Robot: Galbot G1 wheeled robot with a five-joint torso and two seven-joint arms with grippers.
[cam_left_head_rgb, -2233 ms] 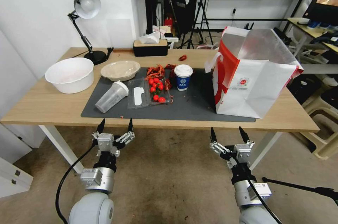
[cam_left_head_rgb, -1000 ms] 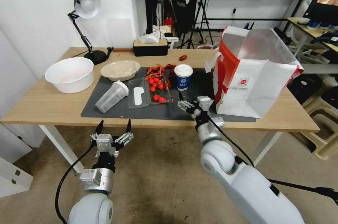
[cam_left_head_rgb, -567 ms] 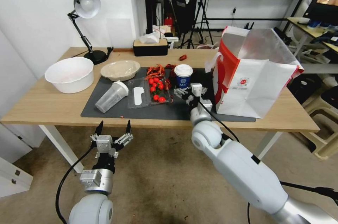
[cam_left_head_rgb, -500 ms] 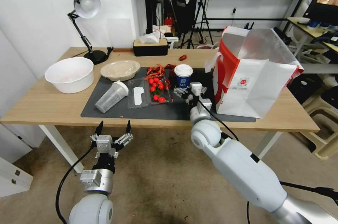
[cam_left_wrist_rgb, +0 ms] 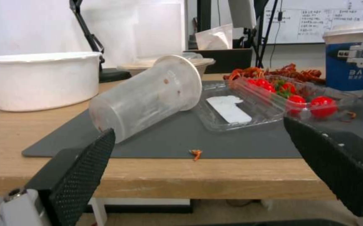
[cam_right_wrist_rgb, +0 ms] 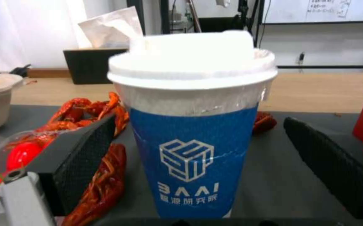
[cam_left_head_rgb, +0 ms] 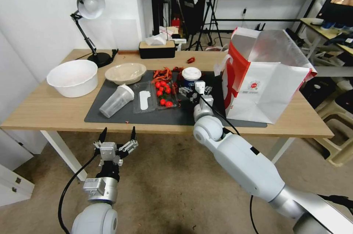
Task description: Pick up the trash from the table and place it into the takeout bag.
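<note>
The blue-and-white paper cup with its white lid stands upright near the middle of the dark grey mat, toward the table's back edge. The right gripper has its fingers wide apart on either side of it (not touching), probably lined up for a squeeze. The takeout bag stands open just beside, ready for trash. The left gripper waits open in front of the front edge.

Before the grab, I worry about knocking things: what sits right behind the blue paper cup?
Behind the cup lie red crayfish shells on the grey mat, then bare table and a black tissue box. Whatever lies directly behind the cup is hidden.
</note>
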